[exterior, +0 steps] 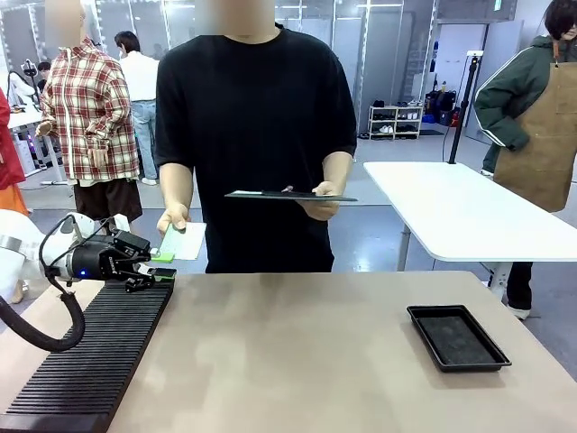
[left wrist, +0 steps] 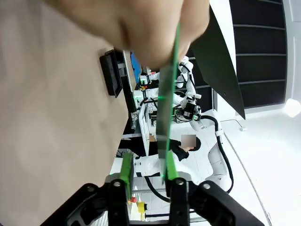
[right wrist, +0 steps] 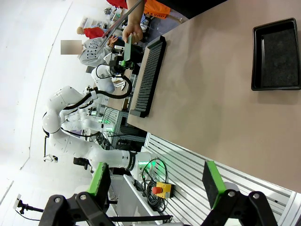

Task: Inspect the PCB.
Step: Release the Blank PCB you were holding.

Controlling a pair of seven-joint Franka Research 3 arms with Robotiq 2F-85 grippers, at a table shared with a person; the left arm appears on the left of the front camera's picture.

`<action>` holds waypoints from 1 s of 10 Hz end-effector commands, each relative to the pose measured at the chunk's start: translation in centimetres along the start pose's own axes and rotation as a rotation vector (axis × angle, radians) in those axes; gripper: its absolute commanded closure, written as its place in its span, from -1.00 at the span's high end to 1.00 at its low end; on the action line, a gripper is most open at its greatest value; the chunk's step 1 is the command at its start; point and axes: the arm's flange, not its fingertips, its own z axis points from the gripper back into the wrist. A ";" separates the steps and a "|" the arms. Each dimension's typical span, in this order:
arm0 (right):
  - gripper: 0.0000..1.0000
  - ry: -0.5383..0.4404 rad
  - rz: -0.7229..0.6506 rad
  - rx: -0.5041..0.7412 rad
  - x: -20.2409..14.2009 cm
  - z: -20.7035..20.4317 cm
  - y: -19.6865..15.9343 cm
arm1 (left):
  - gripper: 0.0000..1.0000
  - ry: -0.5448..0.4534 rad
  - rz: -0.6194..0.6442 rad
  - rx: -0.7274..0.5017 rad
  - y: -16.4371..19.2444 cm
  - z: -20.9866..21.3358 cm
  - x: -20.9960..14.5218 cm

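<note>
The PCB [exterior: 177, 242] is a thin green board pinched at its top by the person's hand [exterior: 172, 218] at the table's far left edge. Its lower edge sits between the fingers of my left gripper [exterior: 163, 265]. In the left wrist view the PCB [left wrist: 165, 122] is seen edge-on, lying against one green pad [left wrist: 171, 170]. A clear gap separates it from the other pad, so my left gripper [left wrist: 148, 172] stands open. My right gripper [right wrist: 155, 183] is open and holds nothing, well back from the table.
The person's other hand holds a dark clipboard [exterior: 288, 195] level at waist height. A long black ribbed rack [exterior: 90, 361] lies under my left arm. A shallow black tray [exterior: 455, 338] sits at the right of the table [exterior: 297, 361].
</note>
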 end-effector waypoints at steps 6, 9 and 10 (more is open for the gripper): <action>1.00 -0.005 0.019 0.013 0.1 0.1 0.2 | 1.00 0.031 0.016 0.020 -1.2 0.0 -0.1; 1.00 -0.005 0.019 0.013 0.1 0.1 0.2 | 1.00 0.017 -0.002 0.008 -0.8 -0.1 0.0; 1.00 -0.005 0.019 0.013 0.1 0.1 0.2 | 1.00 0.017 -0.002 0.008 -0.8 -0.1 0.0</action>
